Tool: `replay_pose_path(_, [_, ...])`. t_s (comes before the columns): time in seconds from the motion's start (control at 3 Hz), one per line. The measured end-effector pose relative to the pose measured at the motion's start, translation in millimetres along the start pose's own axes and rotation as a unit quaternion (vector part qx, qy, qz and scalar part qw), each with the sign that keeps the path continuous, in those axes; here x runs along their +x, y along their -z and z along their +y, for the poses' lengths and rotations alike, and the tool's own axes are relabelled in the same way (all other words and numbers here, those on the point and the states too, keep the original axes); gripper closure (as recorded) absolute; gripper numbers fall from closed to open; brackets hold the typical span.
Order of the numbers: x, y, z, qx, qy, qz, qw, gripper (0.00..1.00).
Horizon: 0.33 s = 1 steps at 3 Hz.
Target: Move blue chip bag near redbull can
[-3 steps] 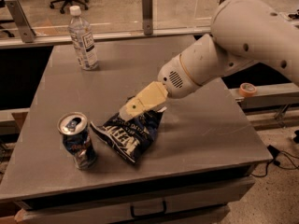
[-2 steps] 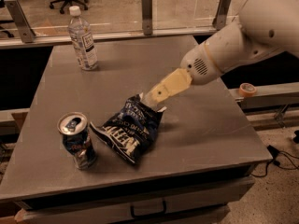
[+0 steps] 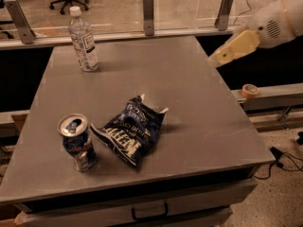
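The blue chip bag (image 3: 131, 132) lies flat and crumpled on the table (image 3: 199, 108), front of centre, with its left corner just beside the redbull can (image 3: 78, 143). I cannot tell whether that corner touches the can. The can stands upright near the table's front left.

By my judgement the bag already sits where the task wants it, so the step in hand is to get clear without undoing that. To do it well I should keep high, stay well apart from the bag, and send nothing sweeping low across the table, because the light bag would slide at a brush and the slim can would tip easily.

My gripper (image 3: 217, 59) hangs in the air over the table's far right edge, well apart from the bag, carrying nothing. I cannot tell whether it is open or closed. It points down and to the left, and my white arm (image 3: 280, 23) reaches in behind it from the upper right.

A clear water bottle (image 3: 84, 40) stands upright at the far left, away from my path.
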<state>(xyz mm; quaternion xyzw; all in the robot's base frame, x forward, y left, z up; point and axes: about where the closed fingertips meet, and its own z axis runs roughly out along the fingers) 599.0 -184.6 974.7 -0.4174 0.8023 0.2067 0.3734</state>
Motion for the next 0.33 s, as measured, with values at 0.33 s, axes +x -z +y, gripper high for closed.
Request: replay_pose_path(0.33, [-28.0, 26.6, -9.1, 0.026, 0.02, -0.025, 0.9992, 0.0])
